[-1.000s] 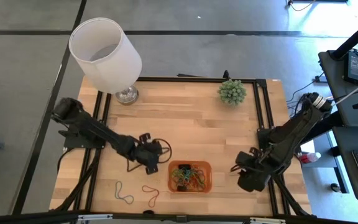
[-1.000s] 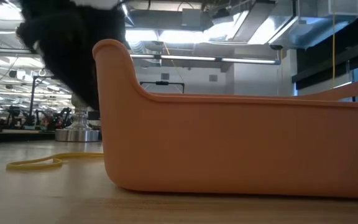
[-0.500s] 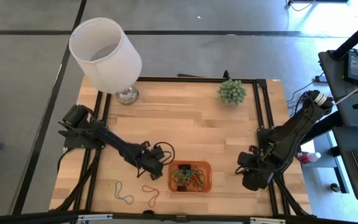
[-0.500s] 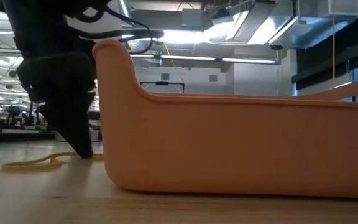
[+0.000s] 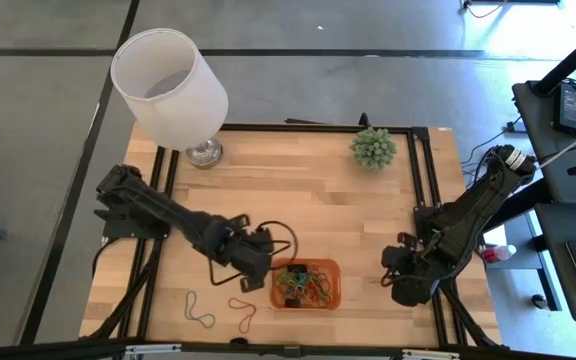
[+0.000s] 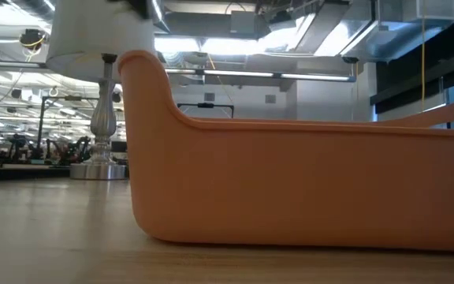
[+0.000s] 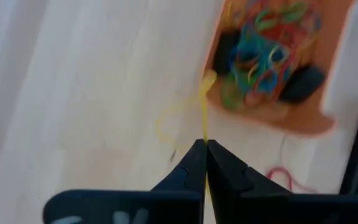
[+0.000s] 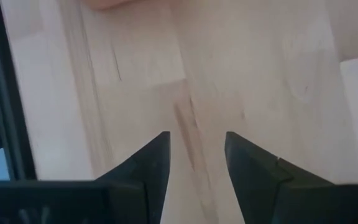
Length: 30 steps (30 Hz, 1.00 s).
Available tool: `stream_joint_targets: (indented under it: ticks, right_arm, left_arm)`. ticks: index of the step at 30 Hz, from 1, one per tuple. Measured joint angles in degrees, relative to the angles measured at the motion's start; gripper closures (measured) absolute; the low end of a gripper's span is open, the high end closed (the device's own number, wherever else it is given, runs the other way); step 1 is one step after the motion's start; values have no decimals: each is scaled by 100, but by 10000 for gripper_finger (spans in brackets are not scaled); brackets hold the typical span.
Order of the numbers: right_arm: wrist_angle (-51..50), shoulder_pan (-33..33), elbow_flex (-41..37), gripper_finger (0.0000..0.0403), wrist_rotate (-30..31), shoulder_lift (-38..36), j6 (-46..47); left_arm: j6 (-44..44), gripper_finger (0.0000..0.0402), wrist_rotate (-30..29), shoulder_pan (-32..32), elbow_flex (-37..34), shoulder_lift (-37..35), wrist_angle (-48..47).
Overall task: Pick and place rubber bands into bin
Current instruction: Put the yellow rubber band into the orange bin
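Since a second ago my left gripper (image 7: 204, 144) has pinched shut on a yellow band (image 7: 202, 115) and lifted it, dangling limp just beside the bin (image 5: 332, 296). It's light, floppy: grip one strand. Right gripper (image 8: 196, 144) waits part open, empty, beyond the bin.

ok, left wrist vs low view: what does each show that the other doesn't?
Left wrist only: the left gripper shut on a yellow rubber band dangling above the table beside the bin, the pile of coloured rubber bands inside it, and the loop of a red rubber band on the wood.

Low only: the lamp and the room behind; just a dark bit of the left gripper and a speck of red band show.

Both: the orange bin's wall and the wooden table.
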Motion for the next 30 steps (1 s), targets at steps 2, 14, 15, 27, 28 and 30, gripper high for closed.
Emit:
stream_joint_targets:
  ticks: [2,14,15,27,28,30]
  right_arm:
    - [8,0,1,247,91,0,-80]
    - [39,0,-1,247,114,2,-218]
    - [46,0,-1,247,129,2,-218]
    - [88,-4,-1,247,264,2,-362]
    - [104,-10,-1,247,269,2,-358]
    - [69,-33,-1,249,341,2,-332]
  left_arm:
    - [254,399,-61,100,611,256,-191]
    - [1885,399,44,449,3550,2471,-288]
    - [1901,399,115,477,3596,2609,-294]
    - [1669,390,684,716,3596,3401,-348]
    - [1667,384,730,718,3596,3401,-348]
    - [1631,370,792,722,3596,3401,-346]
